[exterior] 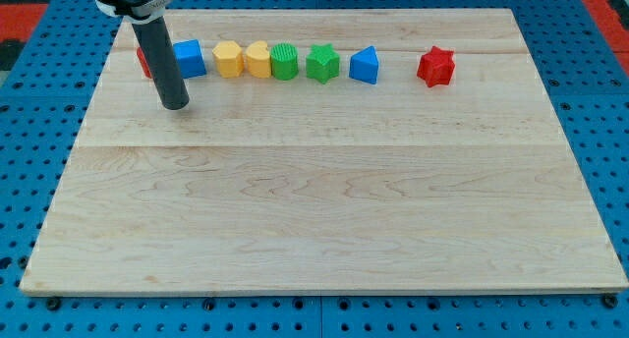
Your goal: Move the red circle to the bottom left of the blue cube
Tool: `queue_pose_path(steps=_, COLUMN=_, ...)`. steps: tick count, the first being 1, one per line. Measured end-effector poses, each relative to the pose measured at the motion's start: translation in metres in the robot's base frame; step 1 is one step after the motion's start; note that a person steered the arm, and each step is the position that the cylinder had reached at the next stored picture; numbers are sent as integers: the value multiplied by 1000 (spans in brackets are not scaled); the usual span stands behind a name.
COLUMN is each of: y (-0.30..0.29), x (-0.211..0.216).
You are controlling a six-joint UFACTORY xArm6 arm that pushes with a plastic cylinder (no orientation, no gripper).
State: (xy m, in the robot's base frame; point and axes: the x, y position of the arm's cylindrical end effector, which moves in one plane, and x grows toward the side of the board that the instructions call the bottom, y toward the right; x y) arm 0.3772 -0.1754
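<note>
There was no hand on this arm, so nothing was open or shut and nothing was held. It only had a dark rod, and my tip (175,105) sat on the wooden counter (324,210), just below the row of blocks near the view's top.

The red circle (143,61) was at the far left end of that row. The rod stood in front of it, so only a thin red edge showed. It looked to be touching the left side of the blue cube (190,58), or very close to it; I could not tell which. My tip was just below the spot where those two blocks met.

To the view's right of the blue cube came two yellow blocks (228,59) (257,59), a green round block (284,61), a green star-shaped block (321,63), a blue block with a pointed top (365,65), and then, set apart, a red star-shaped block (435,67).

I think the red circle was small, light and hard, so it should slide easily on the smooth wood. Since it was round, it might slip off to one side if pushed off-center. It could only be pushed, not picked up. A good place to push would be its top side, straight through the middle, so it slid down to the lower left of the blue cube without bumping the cube.
</note>
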Motion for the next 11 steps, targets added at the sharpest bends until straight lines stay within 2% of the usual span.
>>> queue_pose_path(steps=6, y=-7, x=8)
queue_pose_path(steps=7, y=-60, x=-4)
queue_pose_path(steps=8, y=-110, x=-52)
queue_pose_path(steps=9, y=-102, x=-87)
queue_pose_path(steps=10, y=-23, x=-84)
queue_pose_path(steps=11, y=6, x=-71)
